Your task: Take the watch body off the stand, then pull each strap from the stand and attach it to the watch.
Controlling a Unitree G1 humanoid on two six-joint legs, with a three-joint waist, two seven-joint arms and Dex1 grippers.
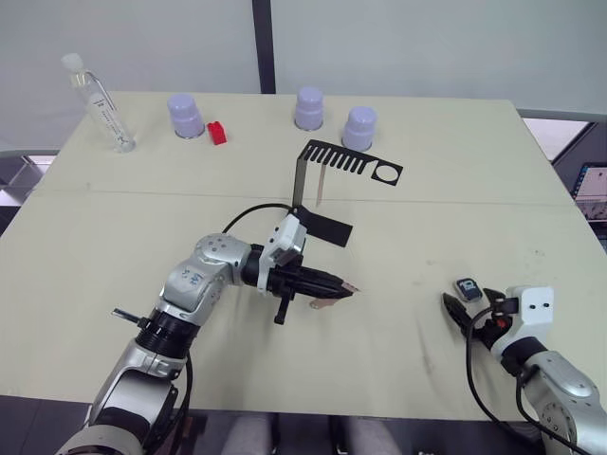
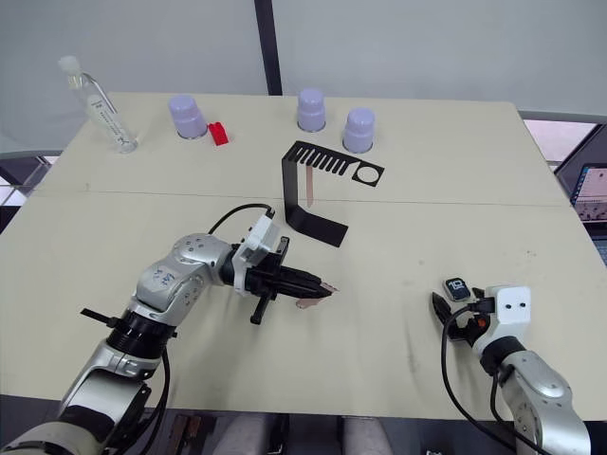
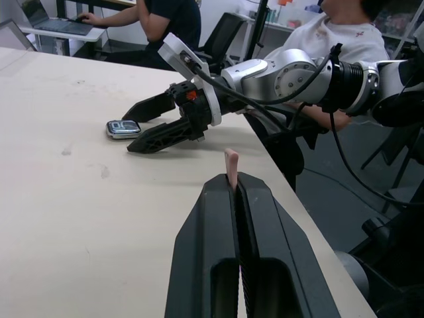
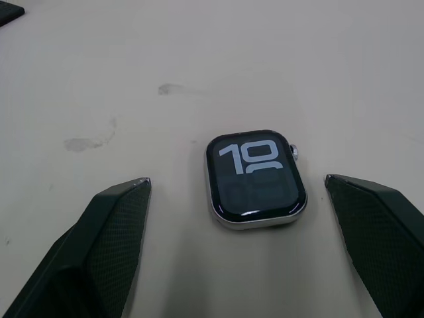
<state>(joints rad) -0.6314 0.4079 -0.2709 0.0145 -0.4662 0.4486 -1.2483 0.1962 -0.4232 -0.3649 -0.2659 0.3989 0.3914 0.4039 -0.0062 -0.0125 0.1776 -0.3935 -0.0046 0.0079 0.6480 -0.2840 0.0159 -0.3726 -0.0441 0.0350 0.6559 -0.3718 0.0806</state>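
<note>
Most of the pink strap [image 3: 230, 167] hidden between the left gripper's [image 3: 235, 192] closed jaws.

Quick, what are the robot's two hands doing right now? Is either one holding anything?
Left gripper: shut on a pink strap, held over the table.
Right gripper: open, holding nothing; the watch body lies on the table between its fingers.

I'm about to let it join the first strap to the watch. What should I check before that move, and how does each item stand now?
1. Watch body off the stand, flat on the table: ok.
2. Right gripper open, fingers either side of the watch body: ok.
3. Left gripper shut on one strap: ok.
4. Second strap hanging from the stand: ok.
5. Strap end aligned with the watch slot: cannot tell.
</note>
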